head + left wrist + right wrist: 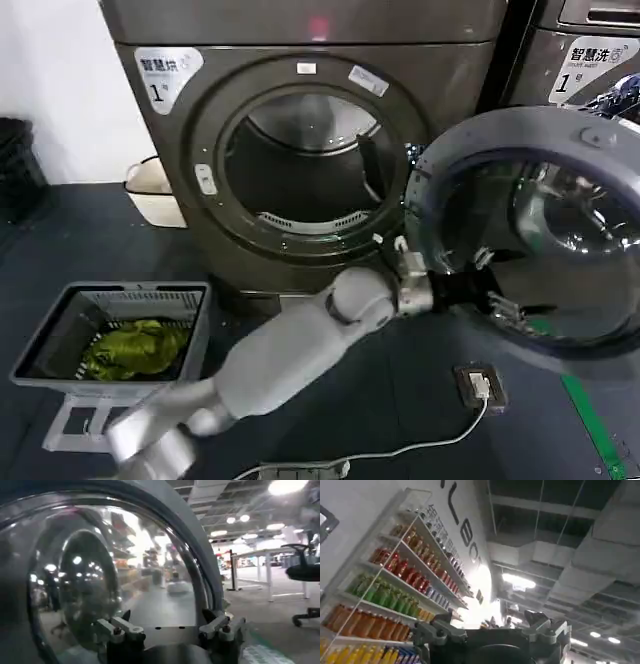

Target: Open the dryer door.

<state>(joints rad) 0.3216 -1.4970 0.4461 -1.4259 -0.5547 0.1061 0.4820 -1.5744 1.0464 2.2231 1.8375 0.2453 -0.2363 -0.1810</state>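
Head view: dryer door (535, 225) swung wide open, at 3 o'clock of the drum opening (305, 160)
Left hand (495, 290) fingers spread against door's inner glass; right hand (492, 632) spread, aimed at ceiling

dryer sticker (167, 75) reading "智慧烘 1", neighbouring machine's sticker (590, 62) "智慧洗 1"
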